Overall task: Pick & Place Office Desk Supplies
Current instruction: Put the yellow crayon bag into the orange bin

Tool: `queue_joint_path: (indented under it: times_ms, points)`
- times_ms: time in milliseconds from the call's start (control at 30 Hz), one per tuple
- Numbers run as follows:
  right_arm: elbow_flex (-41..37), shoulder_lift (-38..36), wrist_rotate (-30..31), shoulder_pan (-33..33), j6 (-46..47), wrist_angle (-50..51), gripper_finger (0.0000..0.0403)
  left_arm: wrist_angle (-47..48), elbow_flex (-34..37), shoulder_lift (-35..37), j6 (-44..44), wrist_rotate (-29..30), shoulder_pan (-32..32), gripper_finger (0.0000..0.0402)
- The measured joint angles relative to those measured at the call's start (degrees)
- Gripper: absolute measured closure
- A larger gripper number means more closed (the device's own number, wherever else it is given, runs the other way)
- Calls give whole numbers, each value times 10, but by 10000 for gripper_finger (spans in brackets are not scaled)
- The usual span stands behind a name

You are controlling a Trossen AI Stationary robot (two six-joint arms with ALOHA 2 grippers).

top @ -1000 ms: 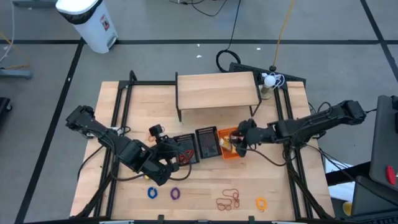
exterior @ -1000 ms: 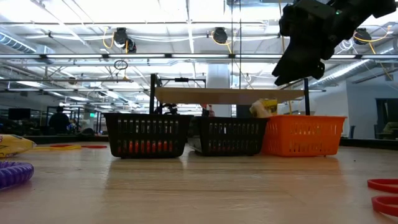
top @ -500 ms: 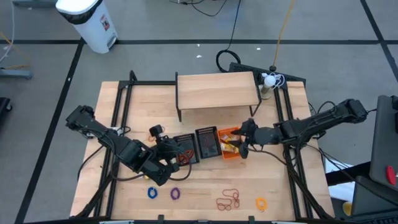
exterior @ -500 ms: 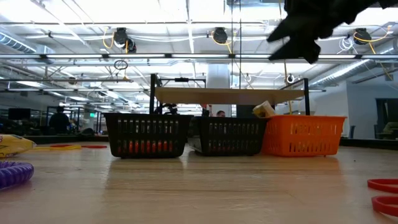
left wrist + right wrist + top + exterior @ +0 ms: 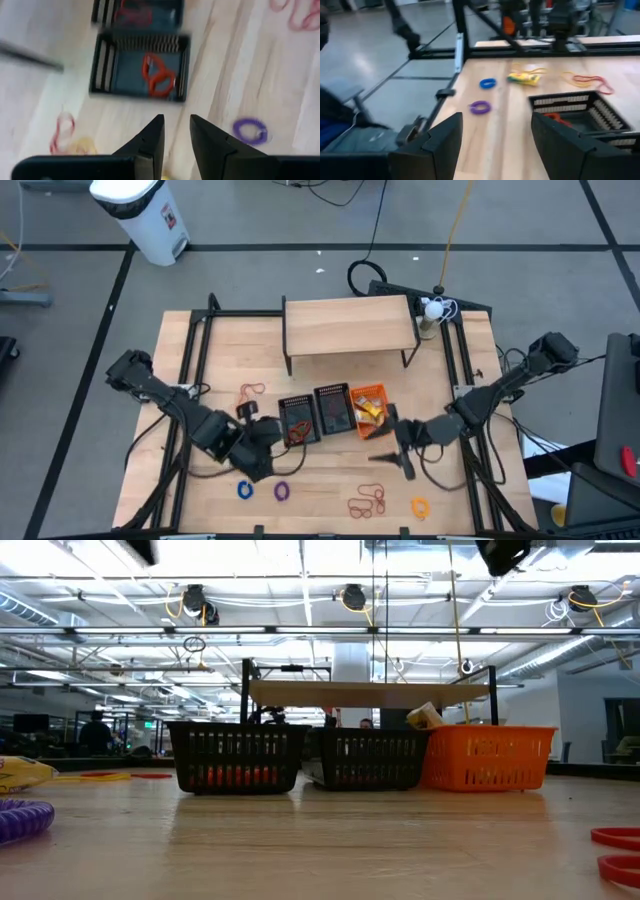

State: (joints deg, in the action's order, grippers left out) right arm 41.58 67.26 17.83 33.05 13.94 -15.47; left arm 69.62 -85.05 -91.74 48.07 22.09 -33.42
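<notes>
Three small baskets stand in a row mid-table: a black basket (image 5: 296, 419) holding red loops (image 5: 157, 77), a second black basket (image 5: 331, 410), and an orange basket (image 5: 366, 394) with yellow pieces (image 5: 373, 413). Loose on the wood lie a blue ring (image 5: 245, 490), a purple ring (image 5: 282, 491), red and tan loops (image 5: 367, 502), a yellow ring (image 5: 420, 506) and more red loops (image 5: 250, 392). My left gripper (image 5: 176, 131) hovers near the left black basket, pointing steeply down, its fingers a narrow gap apart with nothing between. My right gripper (image 5: 497, 131) hangs part open and nearly level, nearer than the orange basket (image 5: 388, 458).
A low wooden shelf (image 5: 349, 323) stands behind the baskets. Black frame rails (image 5: 196, 350) run along both table sides. A yellow piece (image 5: 524, 78) lies near the left edge. Bare wood lies between the baskets and the loose items at the near edge.
My right gripper has swung away from above the orange basket toward the table's near edge and turned to nearly level. A yellow piece stays in the orange basket. My left gripper has tipped further down beside the left black basket.
</notes>
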Motion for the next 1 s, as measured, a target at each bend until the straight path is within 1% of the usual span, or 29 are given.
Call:
queue_joint_path:
  times_ms: [133, 233, 400, 567, 667, 800, 1000]
  points:
    - [0, 34, -1, 14, -4, -43, 179, 62, 40, 0, 127, -16, -34, 307]
    - [0, 59, 0, 14, -29, -87, 179, 63, 74, 0, 195, -36, -55, 307]
    - [0, 99, -1, 3, -75, -159, 183, 62, 116, 0, 262, -55, -76, 307]
    - [0, 131, -1, -11, -131, -221, 183, 56, 145, 0, 320, -78, -75, 302]
    - [0, 142, -1, -24, -161, -242, 183, 51, 154, 0, 346, -104, -73, 285]
    - [0, 147, -1, -41, -171, -241, 183, 45, 162, 0, 376, -130, -66, 247]
    - [0, 152, -2, -46, -180, -237, 184, 34, 171, 0, 421, -139, -53, 182]
